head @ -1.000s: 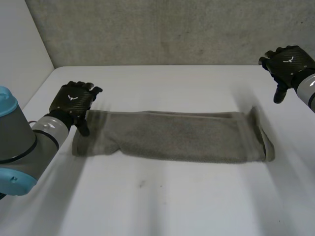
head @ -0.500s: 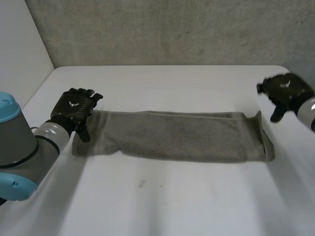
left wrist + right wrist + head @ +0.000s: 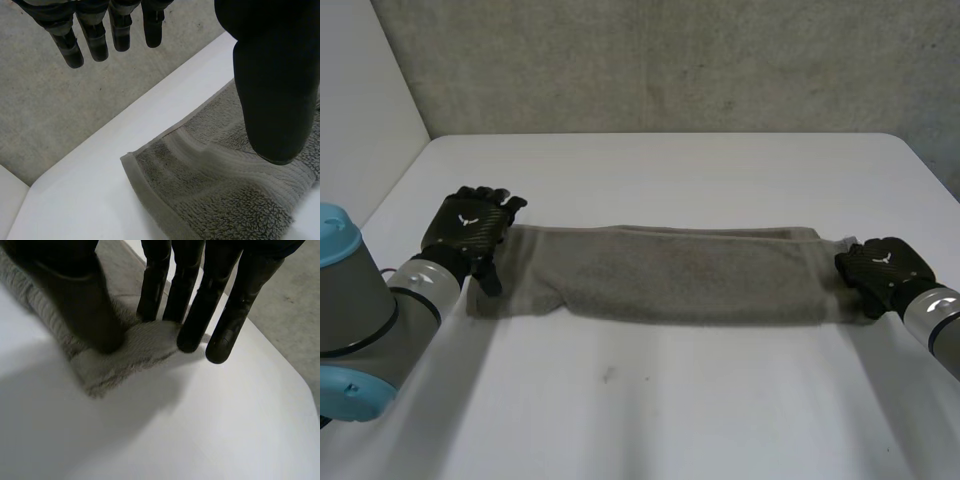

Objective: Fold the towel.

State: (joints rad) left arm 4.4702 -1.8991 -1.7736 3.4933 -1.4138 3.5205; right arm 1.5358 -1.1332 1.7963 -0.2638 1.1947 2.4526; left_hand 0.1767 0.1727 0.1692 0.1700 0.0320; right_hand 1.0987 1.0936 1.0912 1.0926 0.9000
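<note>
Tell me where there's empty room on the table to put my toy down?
There are two big bare strips of table: one between the towel and the back wall, and one between the towel and the near edge. It is crowded at the towel's two ends, where the left hand and right hand are.

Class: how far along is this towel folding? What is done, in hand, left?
Done: the grey terry towel lies as a long folded strip. In hand: right hand is closing on its right end; left hand hovers open over the left corner. Left: folding end to end.
</note>
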